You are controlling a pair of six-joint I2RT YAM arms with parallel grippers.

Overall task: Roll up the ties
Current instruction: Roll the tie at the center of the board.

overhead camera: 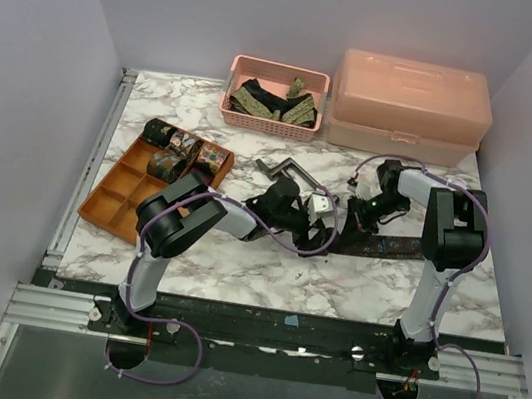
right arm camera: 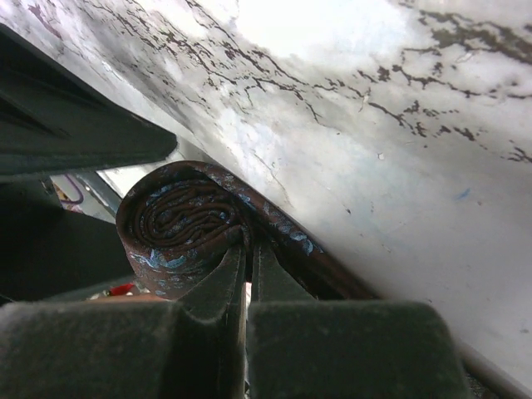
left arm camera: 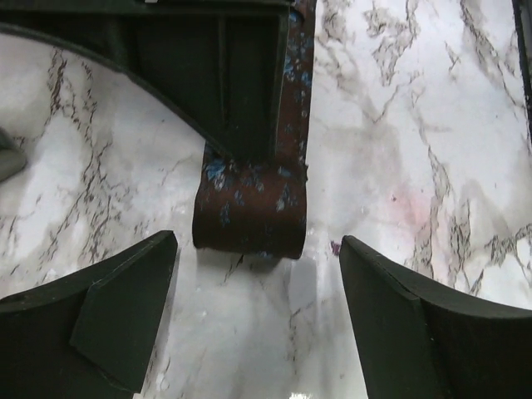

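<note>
**Hold the coil tight while the other hand takes over**

The right gripper (right arm camera: 248,249) had its fingers pressed together. It was pinching the outer wraps of a brown tie (right arm camera: 179,220) flecked with blue, just where the loose tail left the coil. The coil lay on the marble table (overhead camera: 334,281) between the two arms, and the unrolled part ran flat along the table toward the right arm's side. The left gripper (left arm camera: 258,278) stood spread wide just in front of the coil, which sat ahead of the gap between its fingers. It was touching nothing.

Judged from this, the roll was only partly made. To do the step well, the right pinch needed to stay firm so the wraps could not spring loose. The left fingers needed to close across the coil's full width, square to it rather than on one edge. Each further turn should follow the strip's own line, or the coil would cone. Slack looked like the main risk, since letting go with both grips at once would let the coil unwind. Finished rolled ties (overhead camera: 185,149) sat in the orange tray (overhead camera: 108,203), well apart to the left, which looked like where this coil belonged.
</note>
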